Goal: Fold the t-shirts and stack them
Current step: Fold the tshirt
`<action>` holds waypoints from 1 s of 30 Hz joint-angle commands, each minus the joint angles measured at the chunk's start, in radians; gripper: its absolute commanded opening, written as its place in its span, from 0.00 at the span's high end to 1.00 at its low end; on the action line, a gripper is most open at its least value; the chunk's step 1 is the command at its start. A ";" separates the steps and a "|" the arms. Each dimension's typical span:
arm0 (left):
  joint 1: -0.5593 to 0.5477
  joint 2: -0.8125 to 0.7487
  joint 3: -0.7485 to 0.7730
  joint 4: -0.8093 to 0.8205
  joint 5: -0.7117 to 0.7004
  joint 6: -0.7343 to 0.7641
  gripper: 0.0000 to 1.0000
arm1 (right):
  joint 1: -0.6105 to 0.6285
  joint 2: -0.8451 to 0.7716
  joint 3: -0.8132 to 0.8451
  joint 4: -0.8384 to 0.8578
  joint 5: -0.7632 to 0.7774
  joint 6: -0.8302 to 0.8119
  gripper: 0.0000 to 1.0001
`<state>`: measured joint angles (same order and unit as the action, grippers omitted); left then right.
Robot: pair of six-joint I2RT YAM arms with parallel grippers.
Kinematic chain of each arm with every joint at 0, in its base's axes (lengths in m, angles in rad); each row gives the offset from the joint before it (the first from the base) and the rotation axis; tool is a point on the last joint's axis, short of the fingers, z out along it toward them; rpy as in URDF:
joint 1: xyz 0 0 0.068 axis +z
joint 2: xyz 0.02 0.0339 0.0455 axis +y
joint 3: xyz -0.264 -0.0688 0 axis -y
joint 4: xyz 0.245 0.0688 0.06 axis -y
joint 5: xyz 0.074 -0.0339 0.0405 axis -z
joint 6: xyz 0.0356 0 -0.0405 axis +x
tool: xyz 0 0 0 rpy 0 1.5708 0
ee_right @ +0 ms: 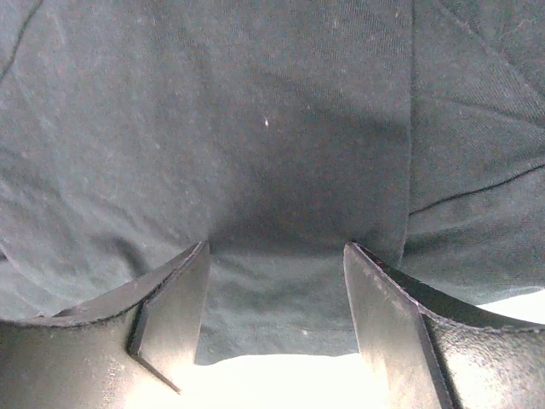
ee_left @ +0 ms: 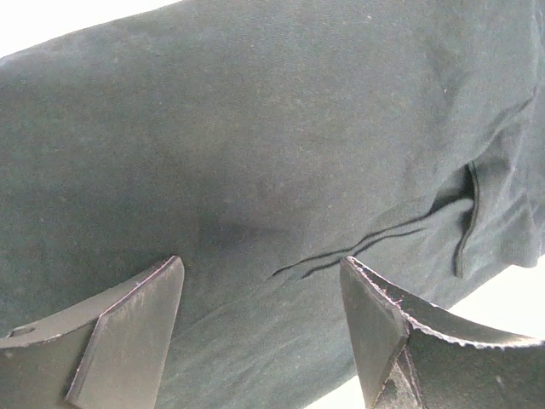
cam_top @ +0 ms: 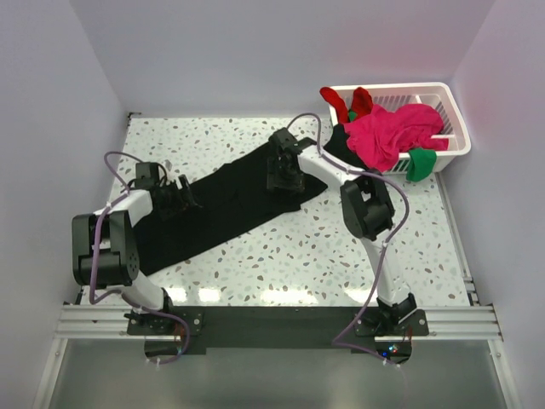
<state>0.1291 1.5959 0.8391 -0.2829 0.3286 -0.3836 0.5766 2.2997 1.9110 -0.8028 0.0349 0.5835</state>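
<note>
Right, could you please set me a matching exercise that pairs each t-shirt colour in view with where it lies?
Things:
1. black t-shirt
2. magenta-pink t-shirt
3. green t-shirt
4. red t-shirt

Places:
A. draped over the far left corner of the white basket
B. hanging over the basket's near rim, towards its right end
C. laid out on the table
D. heaped in the middle of the basket

Pairs: 1-C; 2-D; 3-B; 4-A.
</note>
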 commanded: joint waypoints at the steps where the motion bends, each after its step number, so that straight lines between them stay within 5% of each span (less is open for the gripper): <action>1: -0.019 0.050 0.037 0.031 0.039 -0.017 0.21 | -0.015 0.092 0.109 -0.048 0.066 0.027 0.32; 16: -0.112 0.191 0.173 0.004 0.073 -0.086 0.22 | -0.124 0.308 0.457 0.010 0.000 0.177 0.29; 30: -0.221 0.084 0.026 0.039 0.093 -0.261 0.21 | -0.187 0.359 0.529 0.033 0.069 0.210 0.28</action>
<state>-0.0517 1.6894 0.9092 -0.2276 0.3954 -0.5716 0.4175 2.6034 2.4111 -0.7475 0.0418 0.7860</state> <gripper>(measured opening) 0.785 0.714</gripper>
